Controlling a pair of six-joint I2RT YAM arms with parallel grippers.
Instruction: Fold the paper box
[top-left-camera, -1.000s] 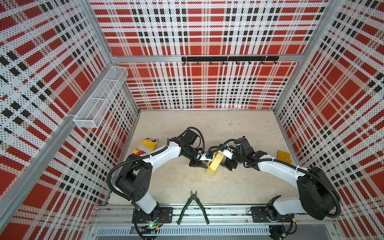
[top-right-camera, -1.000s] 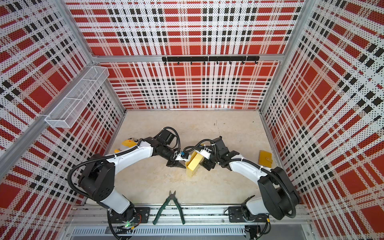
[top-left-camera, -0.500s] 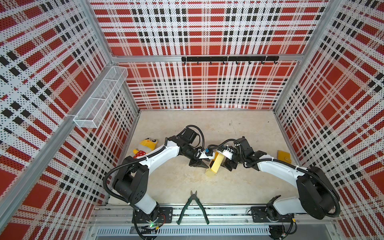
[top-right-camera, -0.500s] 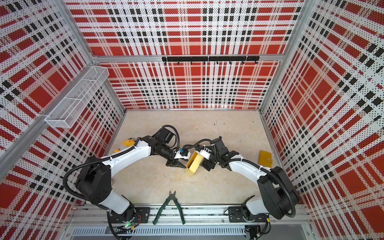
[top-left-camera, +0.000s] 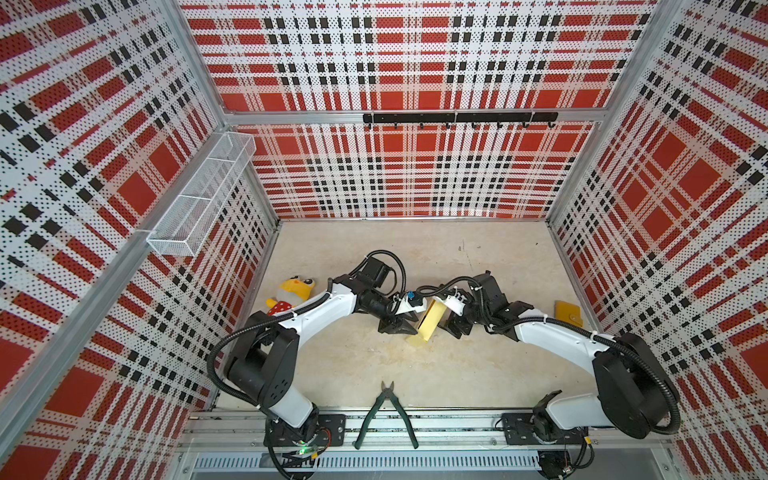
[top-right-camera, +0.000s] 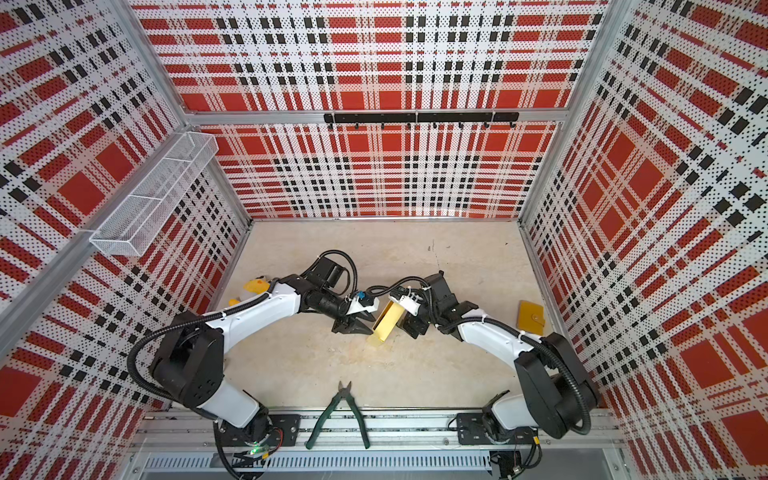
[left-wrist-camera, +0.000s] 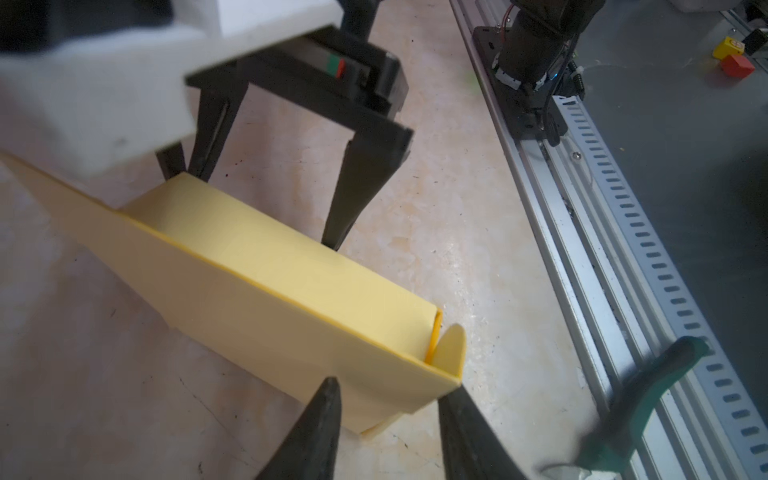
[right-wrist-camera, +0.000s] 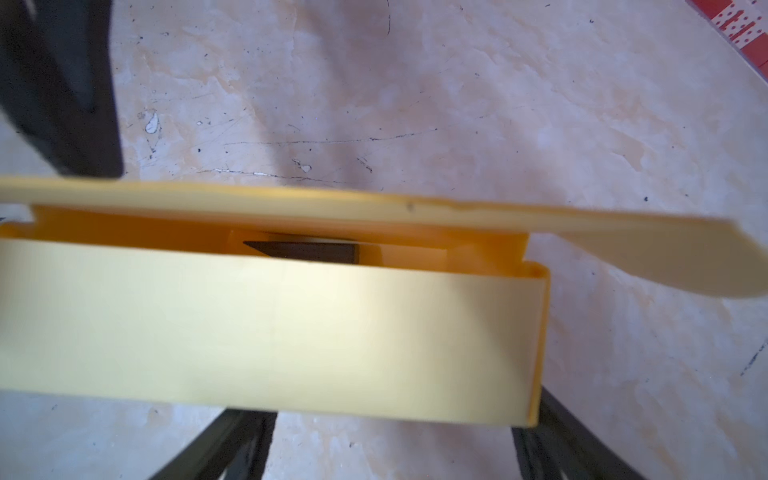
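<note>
**Half-folded box propped between both grippers at mid-table**

High on the left hangs a white wire basket (top-left-camera: 199, 203), and a yellow plush toy (top-left-camera: 293, 291) lies at the left edge of the table (top-left-camera: 415, 257). The left gripper (top-left-camera: 405, 327) comes in from the left with its jaws a narrow way apart, holding nothing. In its wrist view the tips sit at the near end corner of the paper box (left-wrist-camera: 270, 291). The box stands on edge in the middle of the table, tilted, its near end down on the surface. Its walls are raised, with a long flap (right-wrist-camera: 415, 203) standing open and a rounded tab (left-wrist-camera: 451, 349) upright at the near end. Green-handled pliers (top-left-camera: 386, 409) lie nearer, across the front rail (top-left-camera: 457, 424). From the right, the right gripper (top-left-camera: 453, 326) has its jaws wide. Both fingers (left-wrist-camera: 357, 187) pass behind the box's wall without pinching it. A flat orange-yellow piece (top-left-camera: 568, 312) lies at the table's right edge.
</note>
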